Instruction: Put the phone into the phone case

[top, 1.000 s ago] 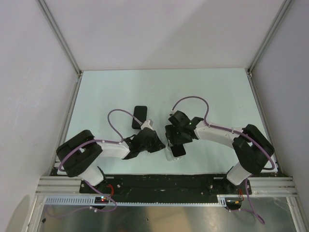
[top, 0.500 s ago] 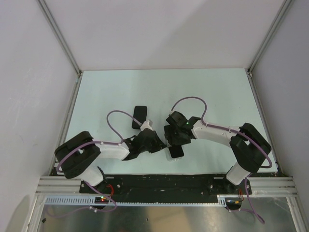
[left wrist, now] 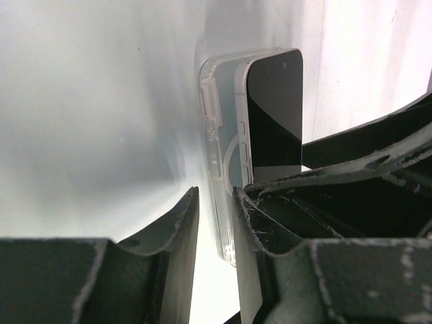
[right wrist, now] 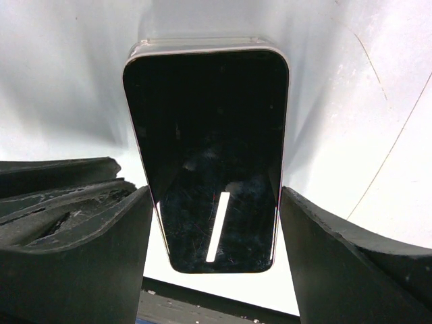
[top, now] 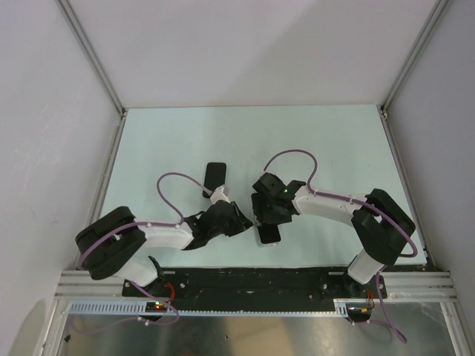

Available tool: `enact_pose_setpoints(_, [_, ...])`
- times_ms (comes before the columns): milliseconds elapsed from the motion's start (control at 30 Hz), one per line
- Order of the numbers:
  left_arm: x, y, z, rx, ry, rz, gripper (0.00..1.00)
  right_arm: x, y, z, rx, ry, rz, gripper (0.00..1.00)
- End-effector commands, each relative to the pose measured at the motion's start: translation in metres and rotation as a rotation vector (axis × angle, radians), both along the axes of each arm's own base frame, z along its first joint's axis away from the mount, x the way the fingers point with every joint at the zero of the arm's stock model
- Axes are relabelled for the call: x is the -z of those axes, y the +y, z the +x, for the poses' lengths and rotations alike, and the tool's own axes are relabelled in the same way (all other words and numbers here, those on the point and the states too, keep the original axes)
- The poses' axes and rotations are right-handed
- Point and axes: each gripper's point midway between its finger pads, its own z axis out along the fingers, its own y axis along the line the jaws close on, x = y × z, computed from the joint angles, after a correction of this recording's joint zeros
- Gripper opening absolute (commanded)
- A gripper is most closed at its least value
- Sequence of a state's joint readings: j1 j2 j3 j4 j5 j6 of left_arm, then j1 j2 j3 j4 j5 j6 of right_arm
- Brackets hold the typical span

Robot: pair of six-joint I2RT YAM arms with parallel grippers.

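Pale green table (top: 334, 148), black rectangular item (top: 214, 179) lying mid-table, phone (top: 269, 233) and clear case (left wrist: 214, 169) near front edge.

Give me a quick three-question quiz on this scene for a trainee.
1. True or false: the screen of the phone faces the right wrist camera.
2. What sits inside the left gripper? A) the side wall of the case B) a cable C) nothing
3. Is the phone fully seated in the case?
Key: 1 true; 2 C; 3 no, one long side stands clear of the case.
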State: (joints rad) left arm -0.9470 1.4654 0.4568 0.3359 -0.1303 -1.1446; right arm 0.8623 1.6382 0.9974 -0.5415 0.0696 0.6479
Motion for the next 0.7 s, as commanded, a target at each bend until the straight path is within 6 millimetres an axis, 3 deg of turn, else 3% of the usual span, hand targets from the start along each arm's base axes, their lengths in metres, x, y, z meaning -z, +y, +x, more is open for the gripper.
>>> enact_pose_setpoints(0, [-0.0178, 0.0059, 0.0053, -0.039, -0.07, -0.039, 0.32, -0.0155, 0.0178, 0.0152, 0.037, -0.056, 0.056, 0.74])
enact_pose_setpoints(233, [-0.0146, 0.0143, -0.0004, -0.036, -0.071, -0.032, 0.32, -0.0134, 0.0214, 0.016, 0.045, -0.07, 0.035, 0.78])
enact_pose_setpoints(667, [-0.0166, 0.0108, -0.0027, -0.002, -0.078, -0.032, 0.31, -0.0225, 0.0244, 0.0154, 0.065, -0.117, 0.036, 0.89])
